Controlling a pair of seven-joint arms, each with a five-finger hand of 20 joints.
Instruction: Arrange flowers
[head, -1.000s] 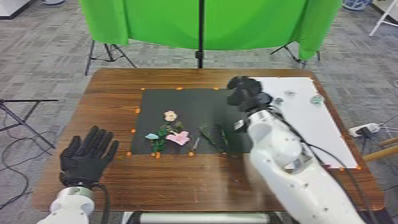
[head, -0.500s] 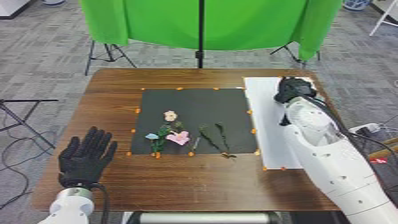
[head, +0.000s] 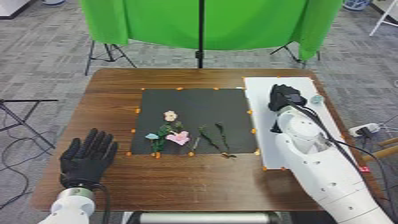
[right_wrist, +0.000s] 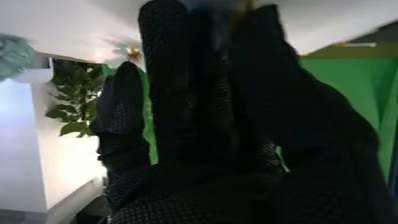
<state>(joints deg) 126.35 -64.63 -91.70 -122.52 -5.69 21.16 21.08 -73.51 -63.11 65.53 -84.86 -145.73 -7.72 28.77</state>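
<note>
The right hand (head: 284, 96) has swung from the black mat (head: 195, 107) over the white board (head: 269, 132), near the pale flower (head: 317, 99), likely after another bloom to arrange. Its fingers are curling closed, their hold unclear; the left hand (head: 87, 152) spreads open, empty

Room between left hand (head: 86, 159) and flowers (head: 179, 138)
</note>
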